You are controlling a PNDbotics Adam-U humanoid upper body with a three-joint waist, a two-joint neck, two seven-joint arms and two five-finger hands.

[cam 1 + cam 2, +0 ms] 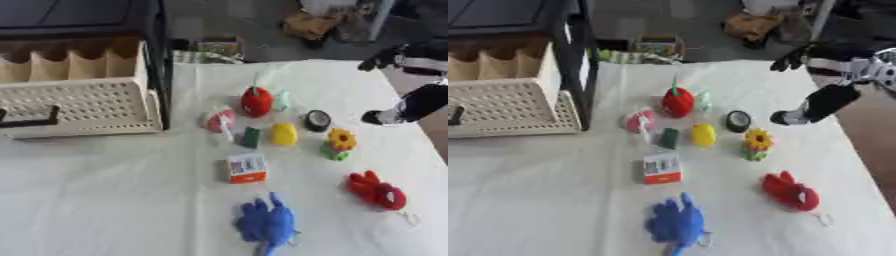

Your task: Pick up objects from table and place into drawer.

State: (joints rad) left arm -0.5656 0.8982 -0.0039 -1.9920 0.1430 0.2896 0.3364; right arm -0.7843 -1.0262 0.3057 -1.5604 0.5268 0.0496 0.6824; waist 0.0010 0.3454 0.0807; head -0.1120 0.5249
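At upper right the robot's right hand point(815, 107) hangs above the white-clothed table point(105, 200), holding nothing; how far its fingers spread I cannot tell. Small toys, a red plush fruit point(256, 101) among them, lie centre frame; the cream perforated plastic drawer point(74, 107) stands open at upper left

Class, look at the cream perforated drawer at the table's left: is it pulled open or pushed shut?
Open. The cream perforated plastic drawer juts forward out of the black frame, and its brown inside wall shows behind the front panel.
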